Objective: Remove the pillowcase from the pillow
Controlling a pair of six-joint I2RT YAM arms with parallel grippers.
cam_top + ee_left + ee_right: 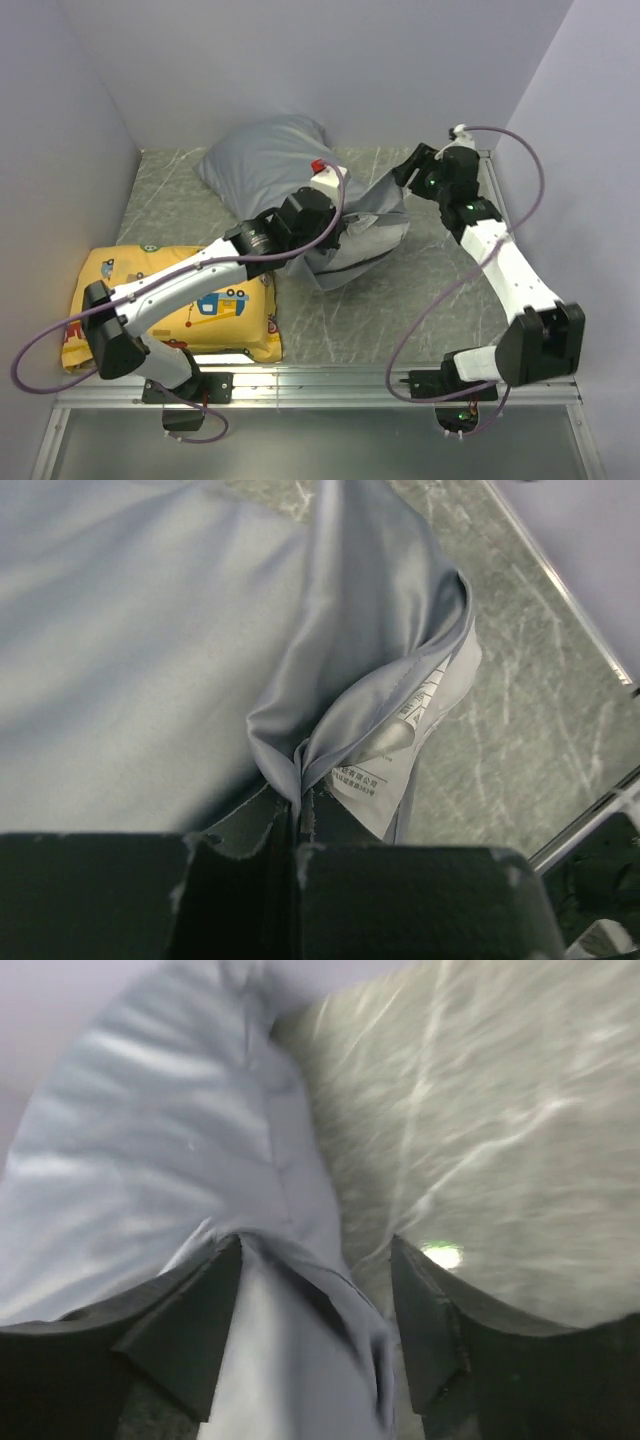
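Yellow vehicle-print cushion [235,310] is laid flat at near left of grey marbled table [350,310], just beside metal rail [330,385] fixed along near edge. Table is enclosed left, far and right by pale lilac walls [300,60].

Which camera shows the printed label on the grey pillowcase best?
The left wrist view: the label sits close-up beside the left claw, print visible. The top view doesn't show it; the right wrist shows only pillowcase.

Pillowcase [265,160]: grey cloth, smooth, faint sheen along folds. Sewn-in label [370,785]: thin white cloth, printed. Tabletop [400,310]: marbled grey-green, matt. Printed pillow [110,280]: yellow cloth. Right gripper fingers [190,1330]: black, matt. Front rail [330,380]: brushed metal
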